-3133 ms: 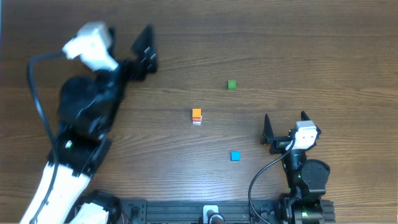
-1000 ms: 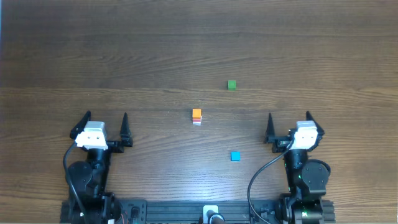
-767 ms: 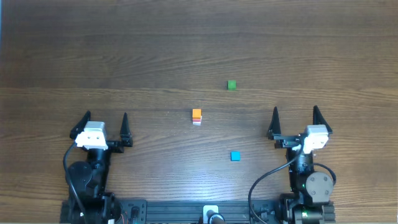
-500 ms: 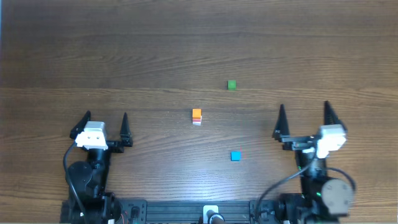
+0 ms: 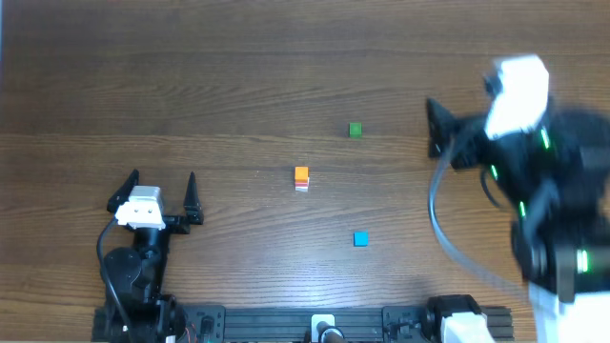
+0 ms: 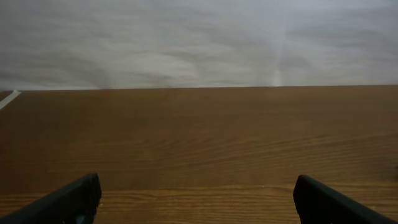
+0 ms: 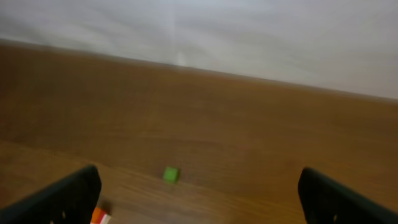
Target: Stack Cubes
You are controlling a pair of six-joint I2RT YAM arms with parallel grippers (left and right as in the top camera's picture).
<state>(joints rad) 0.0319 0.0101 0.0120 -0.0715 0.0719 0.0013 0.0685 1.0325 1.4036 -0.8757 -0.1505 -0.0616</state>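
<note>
Surface (image 5: 286,57) carries an orange cube (image 5: 301,173) stacked on a pale cube (image 5: 301,187) at centre, green cube (image 5: 355,130) beyond, blue cube (image 5: 360,238) nearer the bases. Left tool (image 5: 162,183) gapes wide, empty; right tool (image 7: 198,186), raised, equally wide and empty.

A small orange cube (image 5: 301,173) is stacked squarely on a pale cube (image 5: 301,187) near the middle of the wooden bench (image 5: 286,76); the lower cube's colour cannot be told for certain. A small green cube (image 5: 355,130) is set alone, farther from the arm bases and to the right of the stack. A small blue cube (image 5: 360,238) is set alone nearer the bases, also to the right and well apart from both.
</note>
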